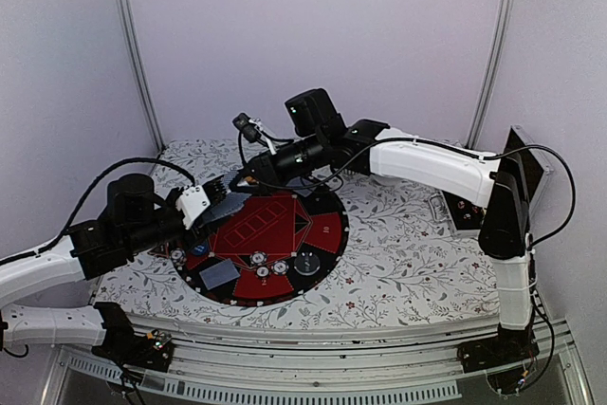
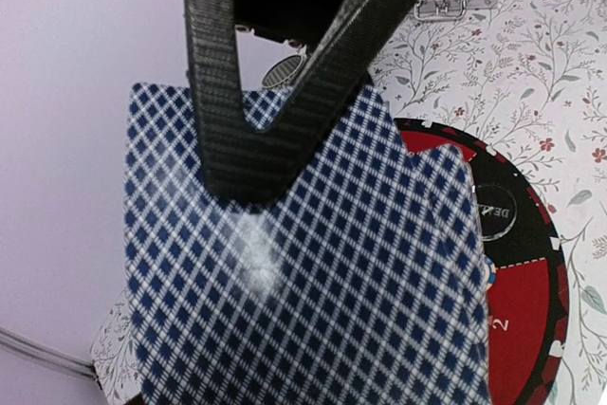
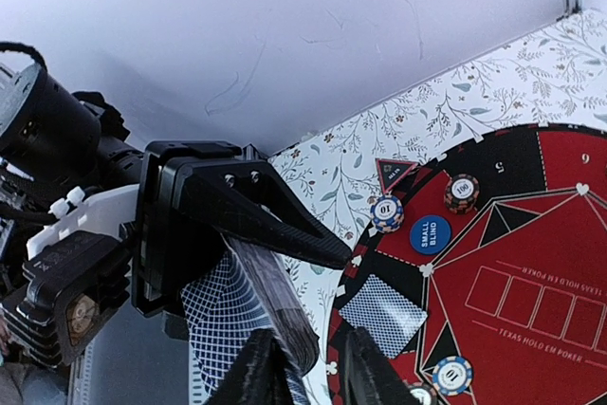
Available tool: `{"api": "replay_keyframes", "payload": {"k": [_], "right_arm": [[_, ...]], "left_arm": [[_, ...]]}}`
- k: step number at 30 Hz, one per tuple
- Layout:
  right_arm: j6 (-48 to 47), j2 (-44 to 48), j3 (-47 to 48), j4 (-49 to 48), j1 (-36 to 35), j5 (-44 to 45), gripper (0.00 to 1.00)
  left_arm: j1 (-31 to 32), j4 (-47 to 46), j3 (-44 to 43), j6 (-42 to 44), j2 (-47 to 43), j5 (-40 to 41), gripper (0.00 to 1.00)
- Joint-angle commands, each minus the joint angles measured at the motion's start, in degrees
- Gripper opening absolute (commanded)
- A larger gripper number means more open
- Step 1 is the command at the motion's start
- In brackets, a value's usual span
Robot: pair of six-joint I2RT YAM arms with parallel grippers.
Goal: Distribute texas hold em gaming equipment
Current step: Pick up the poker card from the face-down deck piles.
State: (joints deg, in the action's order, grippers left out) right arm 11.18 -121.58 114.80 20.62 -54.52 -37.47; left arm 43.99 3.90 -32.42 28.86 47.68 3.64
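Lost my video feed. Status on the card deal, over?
Left gripper shut on deck. Right gripper at deck's edge, grip unclear. One card and chips on mat; no obstruction seen.

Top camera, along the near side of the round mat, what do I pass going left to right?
face-down card → three poker chips → clear dealer disc
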Motion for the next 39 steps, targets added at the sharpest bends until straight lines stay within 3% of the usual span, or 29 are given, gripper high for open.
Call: {"api": "replay_keyframes", "payload": {"k": [1,7,39], "right_arm": [[0.30,1.58,0.34,1.08,0.02,-1.25,0.21],[1.03,1.39,0.95,1.25,0.08,-0.43,0.03],[0.75,6.29,-0.21,-0.80,1.21,-2.47,0.03]], "left_arm": [[0.15,-2.15,-1.42,-0.58,0.35,-0.33,0.52],[0.06,-2.15,-1.54,-0.87,0.83,-0.12,0.52],[0.07,-1.97,-1.50,-0.92,0.48,0.08,0.52]]}}
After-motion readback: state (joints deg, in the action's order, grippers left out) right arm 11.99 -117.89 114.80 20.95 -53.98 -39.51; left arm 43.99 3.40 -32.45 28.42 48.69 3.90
